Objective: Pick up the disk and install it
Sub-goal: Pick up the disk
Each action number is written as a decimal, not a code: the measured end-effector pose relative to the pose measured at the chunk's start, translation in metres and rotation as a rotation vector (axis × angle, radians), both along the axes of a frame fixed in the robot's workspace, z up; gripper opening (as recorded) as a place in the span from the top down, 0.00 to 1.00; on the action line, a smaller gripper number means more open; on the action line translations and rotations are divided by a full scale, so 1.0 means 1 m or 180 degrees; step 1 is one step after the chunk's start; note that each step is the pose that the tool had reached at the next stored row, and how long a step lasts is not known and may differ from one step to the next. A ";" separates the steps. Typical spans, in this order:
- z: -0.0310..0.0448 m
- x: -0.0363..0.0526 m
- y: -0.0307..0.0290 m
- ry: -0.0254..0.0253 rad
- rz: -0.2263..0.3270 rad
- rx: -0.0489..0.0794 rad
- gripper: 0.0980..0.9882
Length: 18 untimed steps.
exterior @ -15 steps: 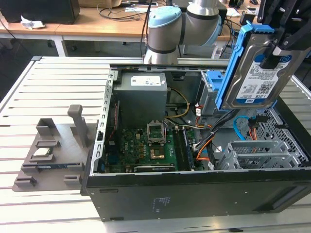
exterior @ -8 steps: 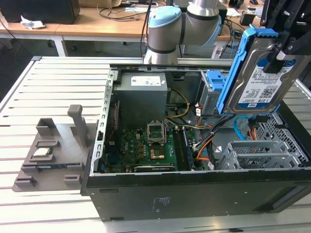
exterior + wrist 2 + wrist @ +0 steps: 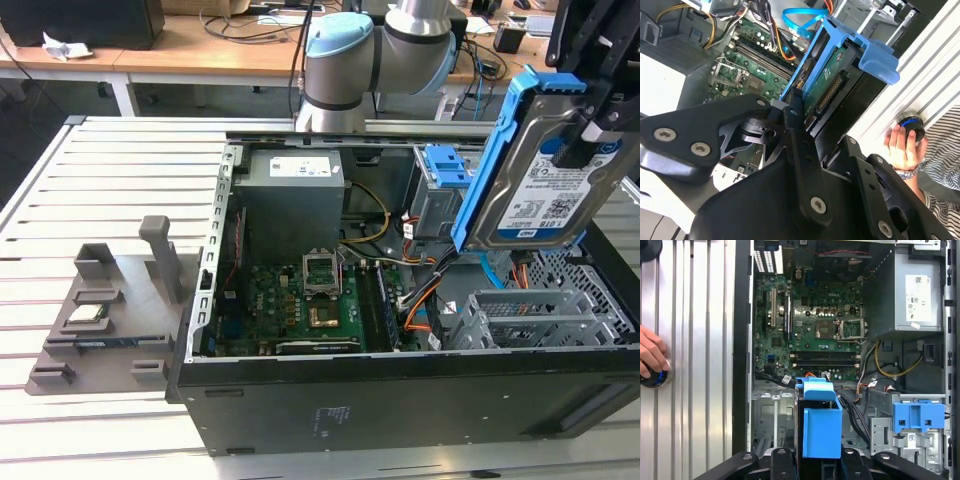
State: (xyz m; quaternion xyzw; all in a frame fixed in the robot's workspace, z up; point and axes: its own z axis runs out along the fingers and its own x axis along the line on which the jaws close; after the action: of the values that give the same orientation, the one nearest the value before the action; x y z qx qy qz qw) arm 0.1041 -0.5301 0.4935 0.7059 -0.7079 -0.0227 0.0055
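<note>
Over the open computer case (image 3: 400, 400), at its end toward the exterior view's right, the disk (image 3: 545, 175) hangs in the air, clear of everything inside. It stands nearly on edge, slightly tilted, with the white label facing the exterior camera and blue rails along its edges.

The gripper (image 3: 585, 140) comes down from the top corner of that view, fingers pinching the disk across its flat faces.

- Second wrist view: the gripper (image 3: 800, 107) clamps the disk (image 3: 822, 75) from close by; the disk's green underside and connector row show here, which the exterior view hides.
- First wrist view: looks straight down past the disk (image 3: 820, 425) end-on, blue rail foremost, black fingers (image 3: 785, 460) on either side. Below lie the metal drive cage (image 3: 770, 420), the motherboard (image 3: 810, 330) and the power supply (image 3: 912, 290).

The case lies on its side on a slatted metal bench (image 3: 100, 170). Near the bench edge at the exterior view's left sits a grey tray (image 3: 110, 310) with a small square chip (image 3: 85, 313) in it, well apart from the disk.

Both wrist views catch a person's hand (image 3: 650, 357) on a round knob (image 3: 652, 377) on the bench beside the case.
</note>
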 end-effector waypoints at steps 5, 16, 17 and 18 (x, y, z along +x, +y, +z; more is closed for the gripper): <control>-0.0006 0.0025 -0.0102 0.0000 0.0000 0.0000 0.71; -0.0073 0.0196 -0.0123 0.0004 0.0000 -0.0001 0.71; -0.0082 0.0204 -0.0124 0.0005 0.0000 -0.0001 0.71; -0.0091 0.0211 -0.0124 0.0005 0.0000 -0.0001 0.71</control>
State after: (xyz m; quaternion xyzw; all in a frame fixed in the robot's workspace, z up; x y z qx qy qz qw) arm 0.1252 -0.5425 0.4843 0.7059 -0.7079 -0.0231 0.0061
